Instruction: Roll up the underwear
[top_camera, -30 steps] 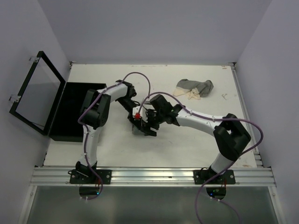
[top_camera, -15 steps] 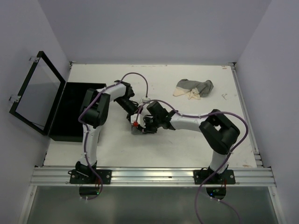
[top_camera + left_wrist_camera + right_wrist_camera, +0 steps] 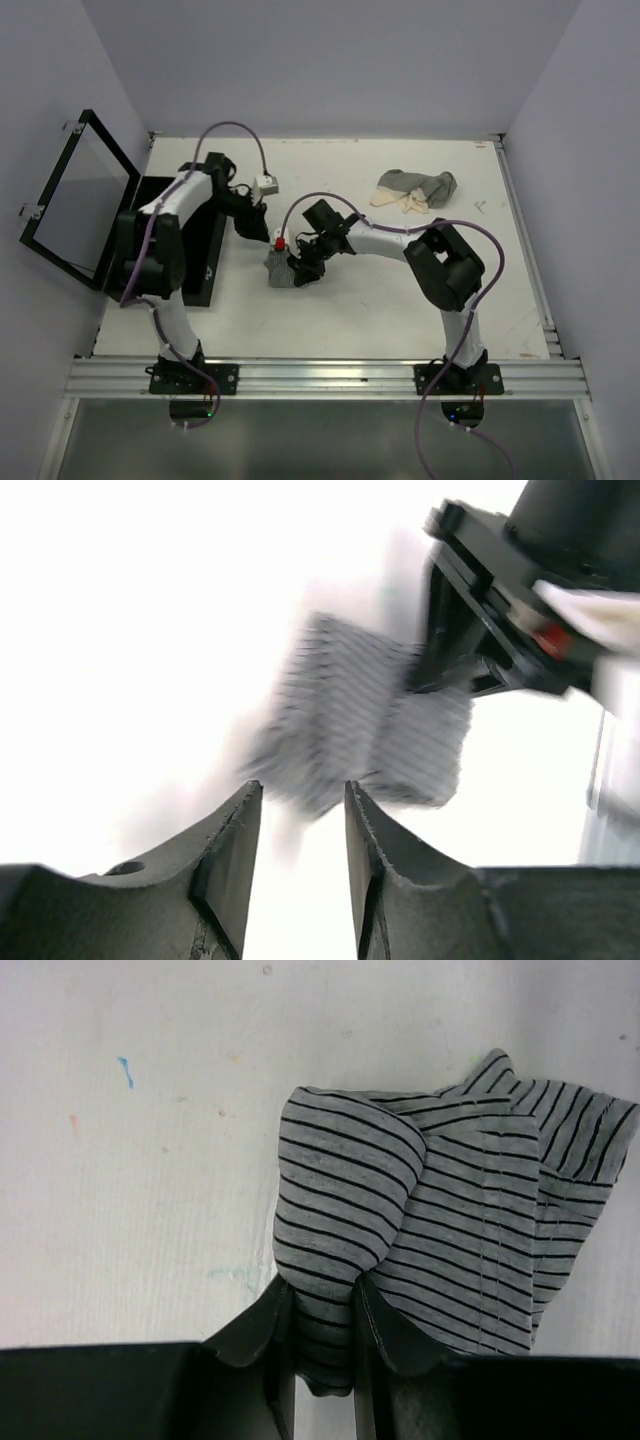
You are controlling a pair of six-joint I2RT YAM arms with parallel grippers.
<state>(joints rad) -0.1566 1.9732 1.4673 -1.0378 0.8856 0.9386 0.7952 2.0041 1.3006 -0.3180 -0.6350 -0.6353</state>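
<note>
Right fingers (image 3: pixel 378 1328) pinch bunched grey black-striped underwear (image 3: pixel 440 1230); left fingers (image 3: pixel 225 855) spread, near it.

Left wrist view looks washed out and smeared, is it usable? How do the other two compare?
Left wrist: table blown out to white, striped underwear motion-blurred, only that camera's own fingers sharp. Right wrist: crisp, evenly lit, stripes readable. Top external: sharp, soft shadows only.
</note>
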